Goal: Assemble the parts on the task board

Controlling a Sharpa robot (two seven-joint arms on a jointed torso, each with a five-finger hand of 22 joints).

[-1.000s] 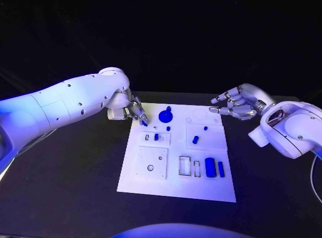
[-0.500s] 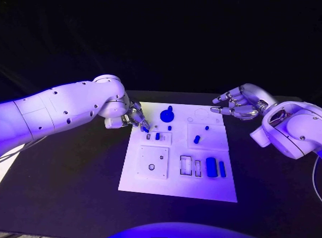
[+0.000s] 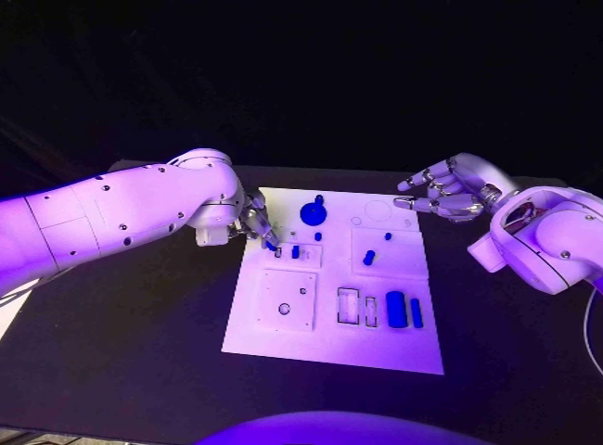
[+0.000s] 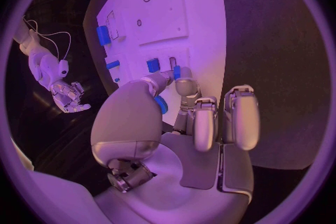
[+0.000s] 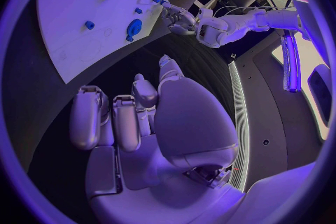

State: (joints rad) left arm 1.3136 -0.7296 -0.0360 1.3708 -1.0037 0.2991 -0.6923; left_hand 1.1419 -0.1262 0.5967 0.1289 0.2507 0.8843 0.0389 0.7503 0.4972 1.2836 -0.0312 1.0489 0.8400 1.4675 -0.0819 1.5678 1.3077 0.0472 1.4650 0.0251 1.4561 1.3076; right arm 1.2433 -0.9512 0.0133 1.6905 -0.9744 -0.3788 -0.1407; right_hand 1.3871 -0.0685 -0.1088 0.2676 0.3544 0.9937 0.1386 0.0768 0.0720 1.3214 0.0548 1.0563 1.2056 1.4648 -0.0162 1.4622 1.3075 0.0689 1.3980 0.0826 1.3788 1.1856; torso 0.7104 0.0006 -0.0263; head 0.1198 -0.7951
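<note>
Board [image 3: 331,320] lay mid-desk [image 3: 114,371]. Left hand [image 3: 258,225] pinched a small blue part [image 4: 176,71] at the board's far-left slots, beside a seated peg [image 3: 295,251]. Right hand [image 3: 446,193] hovered off the board's far corner, fingers loosely apart, holding nothing. Best to keep the part upright, line it over its slot, and press straight down before letting go.

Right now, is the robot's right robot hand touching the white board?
No. The right robot hand hangs in the air beyond the far right corner of the white board, with its fingers apart and nothing in them.
</note>
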